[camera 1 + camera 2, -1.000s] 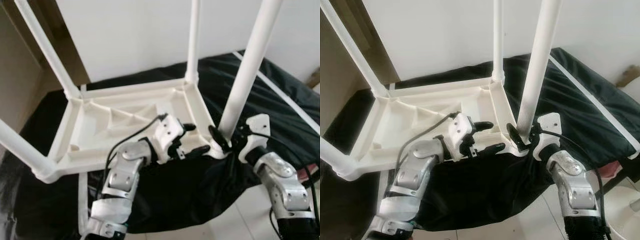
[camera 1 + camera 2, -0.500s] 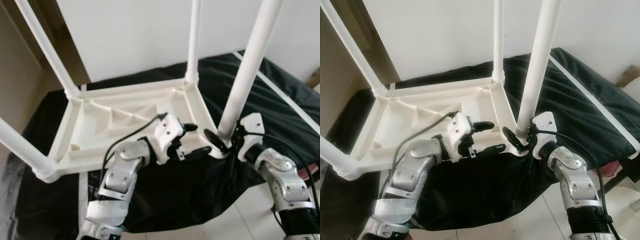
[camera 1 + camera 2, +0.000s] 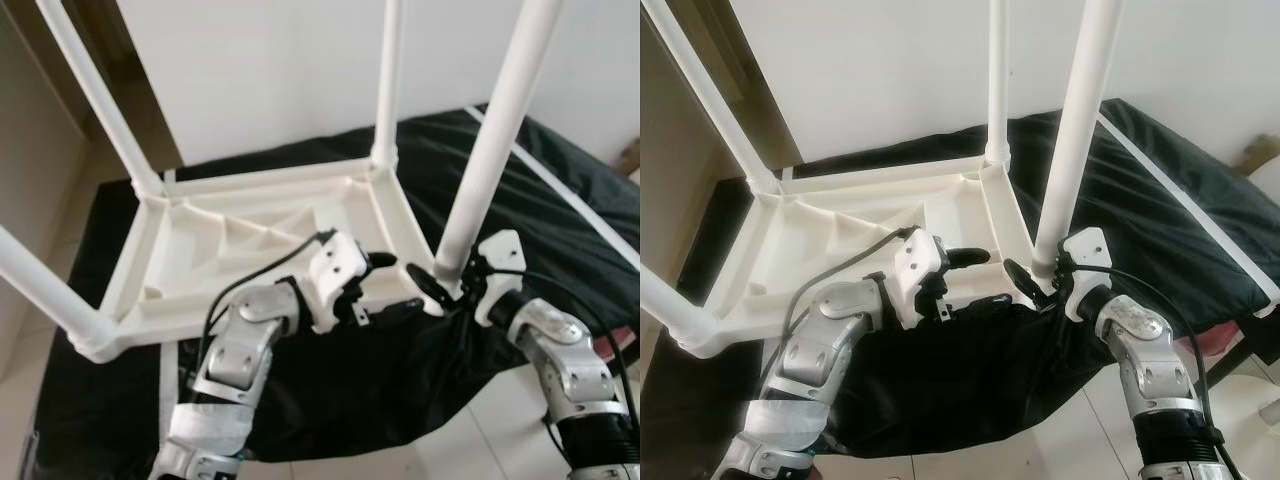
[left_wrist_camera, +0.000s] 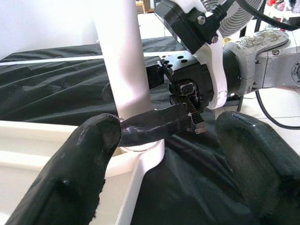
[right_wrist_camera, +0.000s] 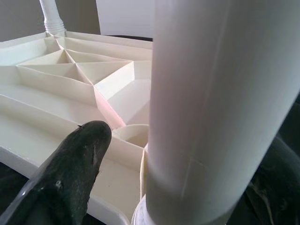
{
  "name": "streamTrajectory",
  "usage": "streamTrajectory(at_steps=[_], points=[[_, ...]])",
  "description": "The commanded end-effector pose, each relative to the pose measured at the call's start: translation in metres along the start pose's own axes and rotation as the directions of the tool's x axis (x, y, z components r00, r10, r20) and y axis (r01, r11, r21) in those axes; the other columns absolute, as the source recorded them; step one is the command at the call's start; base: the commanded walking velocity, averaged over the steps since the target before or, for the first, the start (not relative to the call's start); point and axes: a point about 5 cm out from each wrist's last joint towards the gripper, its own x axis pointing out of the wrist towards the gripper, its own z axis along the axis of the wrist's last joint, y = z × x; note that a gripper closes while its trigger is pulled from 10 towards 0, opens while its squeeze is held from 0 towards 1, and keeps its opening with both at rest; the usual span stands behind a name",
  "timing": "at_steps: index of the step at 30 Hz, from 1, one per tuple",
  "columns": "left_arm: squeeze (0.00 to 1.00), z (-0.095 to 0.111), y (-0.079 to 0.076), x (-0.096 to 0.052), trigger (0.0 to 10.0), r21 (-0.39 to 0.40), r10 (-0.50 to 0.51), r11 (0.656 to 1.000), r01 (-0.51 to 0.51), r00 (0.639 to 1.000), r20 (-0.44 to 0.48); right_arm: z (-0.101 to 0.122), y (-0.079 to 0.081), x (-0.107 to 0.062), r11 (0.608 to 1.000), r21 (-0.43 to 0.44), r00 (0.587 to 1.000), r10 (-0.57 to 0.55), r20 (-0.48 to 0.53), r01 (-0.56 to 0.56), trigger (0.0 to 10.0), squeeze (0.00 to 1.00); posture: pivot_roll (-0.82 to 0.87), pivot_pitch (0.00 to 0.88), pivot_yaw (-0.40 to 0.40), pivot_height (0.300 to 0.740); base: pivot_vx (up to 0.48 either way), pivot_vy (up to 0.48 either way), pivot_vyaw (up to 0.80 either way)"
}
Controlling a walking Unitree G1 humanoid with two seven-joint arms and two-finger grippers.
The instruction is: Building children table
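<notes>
The white table is laid upside down on a black cloth, with its four legs pointed up. The right claw is set around the bottom of the near right leg at the table's front right corner — one black finger is seen on each side of the leg, but a tight grip cannot be told. The left claw is held wide open at the table's near edge, just beside that corner — nothing is held in it.
</notes>
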Motion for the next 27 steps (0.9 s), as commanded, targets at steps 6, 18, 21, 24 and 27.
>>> streamTrajectory(at_steps=[6, 18, 21, 24, 27], points=[[0.00, 0.001, 0.000, 0.000, 10.0, -0.003, 0.014, 1.000, -0.014, 1.000, -0.004, -0.002, -0.002, -0.001, 0.999, -0.029, 0.999, 0.042, -0.014, -0.043, 10.0, 0.00, -0.08, 0.000, 0.088, 0.740, 0.000, 0.000, 0.00], [0.00, 0.002, -0.001, 0.002, 10.0, -0.004, 0.007, 1.000, -0.007, 1.000, -0.001, 0.001, -0.017, 0.001, 0.993, -0.090, 0.996, 0.077, -0.048, -0.081, 10.0, 0.00, -0.08, 0.000, 0.089, 0.740, 0.000, 0.000, 0.00], [0.00, 0.002, -0.001, 0.002, 10.0, -0.001, -0.001, 1.000, 0.001, 1.000, 0.001, 0.005, -0.020, 0.005, 0.990, -0.105, 0.995, 0.093, -0.043, -0.097, 10.0, 0.00, -0.08, 0.000, 0.089, 0.740, 0.000, 0.000, 0.00], [0.00, 0.003, -0.001, 0.002, 10.0, 0.004, -0.003, 1.000, 0.003, 1.000, 0.000, 0.007, -0.020, 0.008, 0.986, -0.116, 0.992, 0.117, -0.046, -0.122, 10.0, 0.00, -0.08, 0.000, 0.090, 0.740, 0.000, 0.000, 0.00], [0.00, 0.003, 0.000, 0.002, 10.0, 0.005, -0.002, 1.000, 0.002, 1.000, -0.001, 0.007, -0.019, 0.008, 0.983, -0.121, 0.990, 0.133, -0.050, -0.138, 10.0, 0.00, -0.08, 0.000, 0.090, 0.740, 0.000, 0.000, 0.00]])
